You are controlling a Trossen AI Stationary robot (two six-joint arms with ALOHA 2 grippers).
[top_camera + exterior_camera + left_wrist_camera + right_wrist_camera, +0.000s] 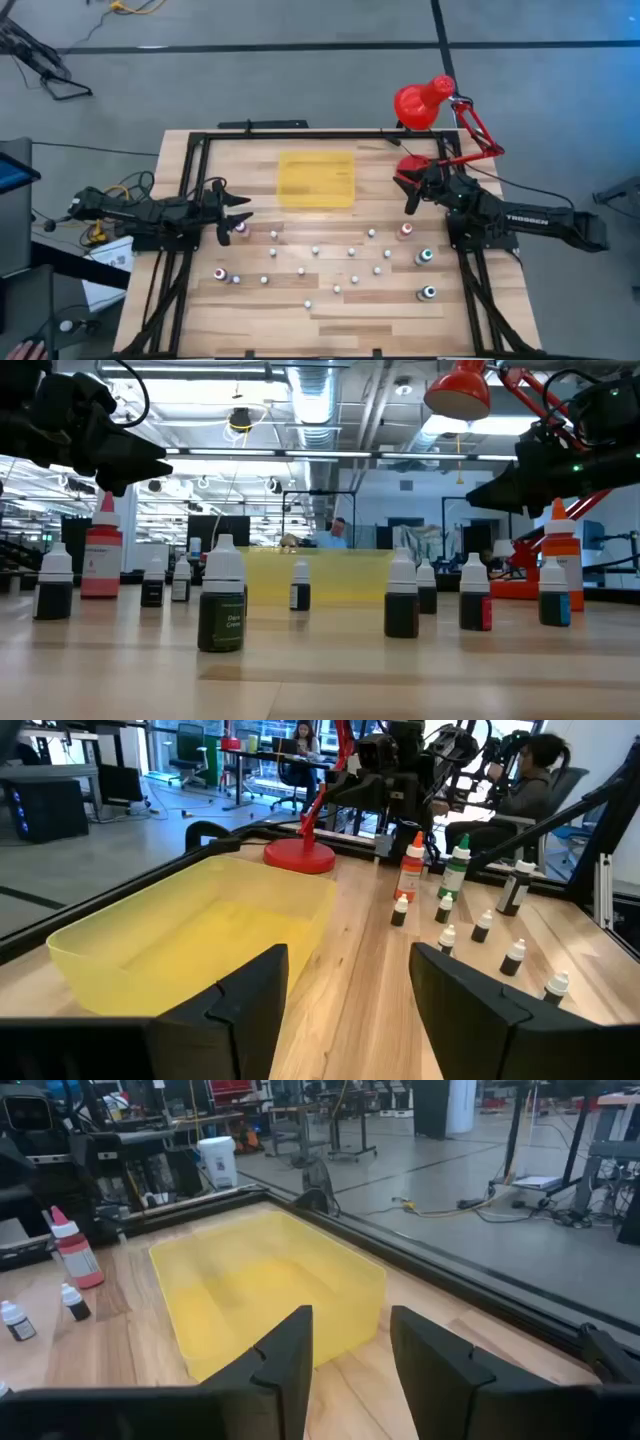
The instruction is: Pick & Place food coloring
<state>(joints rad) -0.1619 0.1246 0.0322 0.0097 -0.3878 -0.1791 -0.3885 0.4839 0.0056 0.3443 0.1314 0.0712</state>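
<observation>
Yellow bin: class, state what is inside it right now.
The yellow bin appears empty: only its bare yellow floor shows in both wrist views. No bottles are inside; they stand on the table. The near-wall corner is hidden.

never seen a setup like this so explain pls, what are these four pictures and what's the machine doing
It is a robot with two dark arms at a wooden table. One picture looks straight down, one looks level across the tabletop, and two come from cameras on the arms' wrists. Small food coloring bottles stand scattered on the wood, with a yellow tray at the far side and a red desk lamp at a corner. The left gripper hangs above a bottle on its side of the table; the right gripper hovers near the lamp's base. Both are open and hold nothing.
</observation>
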